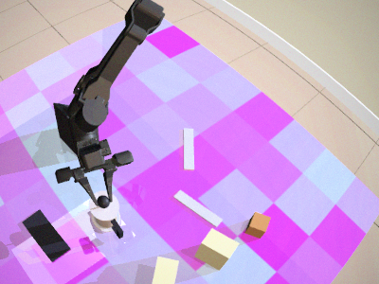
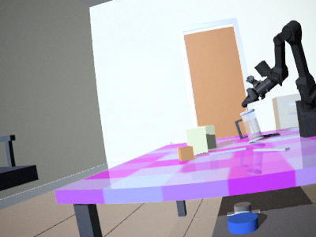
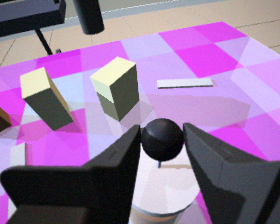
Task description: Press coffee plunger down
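The checkered table (image 1: pixel 284 151) carries a coffee press (image 1: pixel 105 218), blocks and flat strips.

Glossy checkered table top (image 1: pixel 265 137), clear glass press (image 2: pixel 250 123), smooth black knob (image 3: pixel 161 139), matt dark end effector (image 3: pixel 161 150)
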{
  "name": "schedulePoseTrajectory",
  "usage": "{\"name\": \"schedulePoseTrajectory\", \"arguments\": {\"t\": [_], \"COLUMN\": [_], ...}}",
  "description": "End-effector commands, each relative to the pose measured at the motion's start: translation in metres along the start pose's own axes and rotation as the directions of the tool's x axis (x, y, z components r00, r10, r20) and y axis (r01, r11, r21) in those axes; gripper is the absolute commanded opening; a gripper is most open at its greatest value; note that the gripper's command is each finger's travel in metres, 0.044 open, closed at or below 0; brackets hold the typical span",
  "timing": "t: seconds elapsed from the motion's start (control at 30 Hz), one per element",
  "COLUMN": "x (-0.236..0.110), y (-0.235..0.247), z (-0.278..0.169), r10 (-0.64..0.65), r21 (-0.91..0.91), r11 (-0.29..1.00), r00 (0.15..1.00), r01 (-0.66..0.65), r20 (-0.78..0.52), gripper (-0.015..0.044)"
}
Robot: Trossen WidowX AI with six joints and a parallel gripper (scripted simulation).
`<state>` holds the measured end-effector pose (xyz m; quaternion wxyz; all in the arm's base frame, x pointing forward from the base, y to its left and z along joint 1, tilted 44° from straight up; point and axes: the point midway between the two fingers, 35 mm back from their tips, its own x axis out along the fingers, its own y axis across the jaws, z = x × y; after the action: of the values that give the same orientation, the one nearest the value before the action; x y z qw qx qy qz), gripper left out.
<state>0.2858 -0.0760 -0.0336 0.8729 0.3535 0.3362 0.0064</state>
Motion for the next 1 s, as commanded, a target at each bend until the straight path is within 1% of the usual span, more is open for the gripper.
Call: {"name": "schedulePoseTrajectory", "arguments": {"t": [0.0,0.77,0.8,0.97], "x": [0.0033,0.0065,0.0046,0.0046], "y": [0.0003,-0.0021,-0.0022,-0.0022], "z": [-0.0091,-0.0068,-0.0019,-0.0019], "r10": [0.006,0.006,0.003,0.003], "r21": [0.023,0.022,0.013,0.013], "r11": [1.0,1.0,1.0,1.0], "r00": [0.999,0.999,1.0,1.0], "r01": [-0.006,-0.006,-0.003,-0.003], "r20": [-0.034,-0.034,-0.017,-0.017], "gripper": [0.0128,0.0128,0.0128,0.0128]}}
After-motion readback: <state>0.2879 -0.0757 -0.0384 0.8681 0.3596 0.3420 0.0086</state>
